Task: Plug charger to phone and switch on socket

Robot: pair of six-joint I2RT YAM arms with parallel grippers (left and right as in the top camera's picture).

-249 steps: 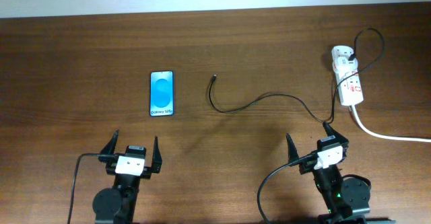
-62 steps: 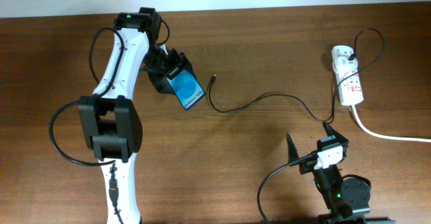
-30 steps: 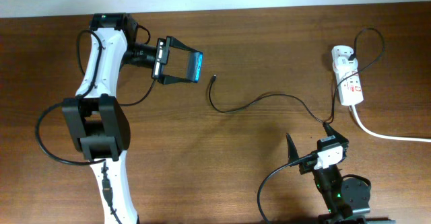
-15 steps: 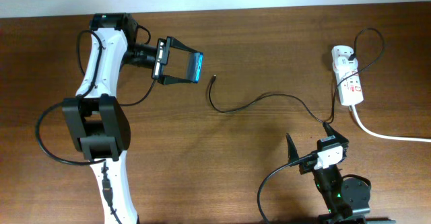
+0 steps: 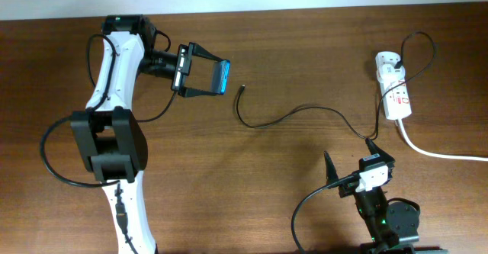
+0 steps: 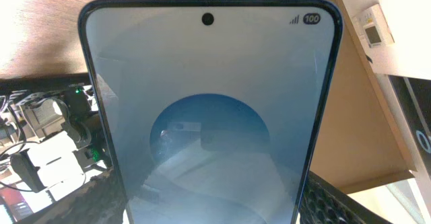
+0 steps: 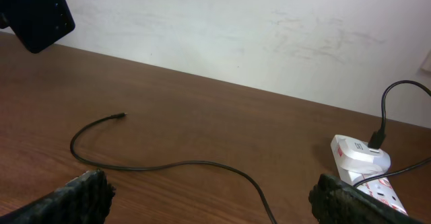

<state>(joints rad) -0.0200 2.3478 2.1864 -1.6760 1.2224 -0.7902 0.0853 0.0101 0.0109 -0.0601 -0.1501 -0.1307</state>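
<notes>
My left gripper (image 5: pixel 223 76) is shut on the phone (image 5: pixel 226 71) and holds it on edge above the table, just left of the middle. In the left wrist view the phone's blue screen (image 6: pixel 209 116) fills the frame between the fingers (image 6: pixel 215 214). The charger's black cable (image 5: pixel 305 108) lies on the table, its free connector tip (image 5: pixel 242 88) just right of the phone and apart from it. Its plug end sits in the white socket (image 5: pixel 393 86) at the far right. My right gripper (image 5: pixel 349 155) is open and empty at the front right; it also shows in the right wrist view (image 7: pixel 222 197).
The socket's thick white cord (image 5: pixel 442 153) runs off the right edge. The right wrist view shows the cable (image 7: pixel 168 163), the socket (image 7: pixel 367 158), the phone's dark back (image 7: pixel 37 12) and a white wall behind the table. The tabletop is dark wood.
The left arm has left its rest, lifted the phone off the table and turned it on edge. Over the last second it has barely moved. The right arm has not moved.
</notes>
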